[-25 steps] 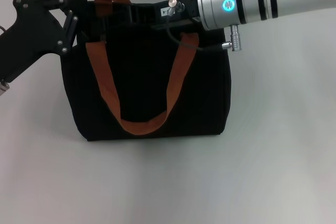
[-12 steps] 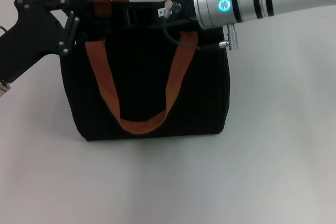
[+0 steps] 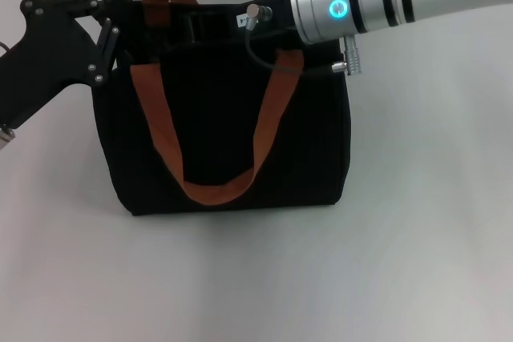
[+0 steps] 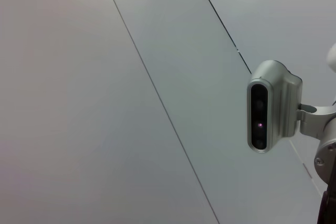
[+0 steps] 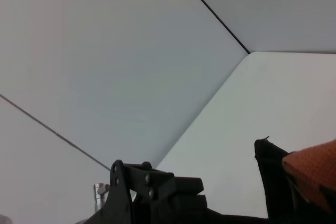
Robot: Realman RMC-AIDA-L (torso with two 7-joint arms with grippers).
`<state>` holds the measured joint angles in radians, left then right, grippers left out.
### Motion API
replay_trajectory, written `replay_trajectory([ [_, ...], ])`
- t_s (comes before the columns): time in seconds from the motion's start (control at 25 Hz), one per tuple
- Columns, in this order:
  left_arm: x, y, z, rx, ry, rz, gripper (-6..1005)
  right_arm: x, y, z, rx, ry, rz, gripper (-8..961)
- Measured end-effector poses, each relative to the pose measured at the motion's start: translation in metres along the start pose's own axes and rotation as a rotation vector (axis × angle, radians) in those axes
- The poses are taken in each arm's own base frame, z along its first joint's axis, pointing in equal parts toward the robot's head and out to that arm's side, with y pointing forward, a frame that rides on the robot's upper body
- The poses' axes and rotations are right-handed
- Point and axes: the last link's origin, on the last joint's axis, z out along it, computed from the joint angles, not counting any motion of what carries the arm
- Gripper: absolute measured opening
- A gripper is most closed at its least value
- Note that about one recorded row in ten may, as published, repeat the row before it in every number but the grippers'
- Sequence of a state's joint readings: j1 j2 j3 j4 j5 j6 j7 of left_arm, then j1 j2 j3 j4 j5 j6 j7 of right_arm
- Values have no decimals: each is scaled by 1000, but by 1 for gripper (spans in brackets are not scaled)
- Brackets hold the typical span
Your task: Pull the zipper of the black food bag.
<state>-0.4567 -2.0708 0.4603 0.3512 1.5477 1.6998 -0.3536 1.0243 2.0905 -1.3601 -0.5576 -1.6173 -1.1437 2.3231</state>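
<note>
The black food bag (image 3: 220,130) stands on the white table in the head view, with two rust-orange strap handles (image 3: 160,126). My left gripper (image 3: 128,18) is at the bag's top left corner, against the fabric there. My right gripper (image 3: 191,23) reaches in from the right and lies along the bag's top edge, between the handles. The zipper pull is hidden behind the right gripper and the dark fabric. The right wrist view shows a corner of the bag (image 5: 273,182), a bit of orange strap (image 5: 315,169) and the left gripper's black linkage (image 5: 149,192).
The white table (image 3: 417,238) extends in front of and to the right of the bag. A silver cable plug (image 3: 347,63) hangs under the right wrist. The left wrist view shows only wall panels and the right wrist's camera (image 4: 268,106).
My right arm has slid a little to the left along the bag's top edge. The left arm and the bag have stayed in place.
</note>
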Motion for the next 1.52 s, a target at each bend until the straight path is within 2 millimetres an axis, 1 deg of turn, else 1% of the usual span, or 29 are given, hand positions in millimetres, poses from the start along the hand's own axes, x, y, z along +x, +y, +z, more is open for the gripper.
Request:
replay_trajectory([
  [0.48, -2, -2, -5, 32, -13, -2, 34, -5, 2, 0, 66, 31, -23, -1],
  [0.72, -2, -3, -8, 39, -19, 5, 34, -4, 0, -5, 85, 22, -26, -1],
  [0.92, -3, -4, -9, 53, -27, 9, 35, -3, -2, -18, 122, 10, -29, 0],
  [1.2, -3, -4, -10, 56, -27, 9, 35, 2, -4, -29, 141, -12, -26, -1],
  [1.32, -3, -5, -10, 59, -29, 9, 35, 8, -7, -39, 162, -21, -22, -1],
  [1.4, -4, -5, -12, 66, -31, 9, 36, 13, -8, -50, 170, -42, -22, -1],
  [1.52, -4, -6, -12, 71, -32, 9, 36, 15, -5, -56, 163, -49, -42, 1],
])
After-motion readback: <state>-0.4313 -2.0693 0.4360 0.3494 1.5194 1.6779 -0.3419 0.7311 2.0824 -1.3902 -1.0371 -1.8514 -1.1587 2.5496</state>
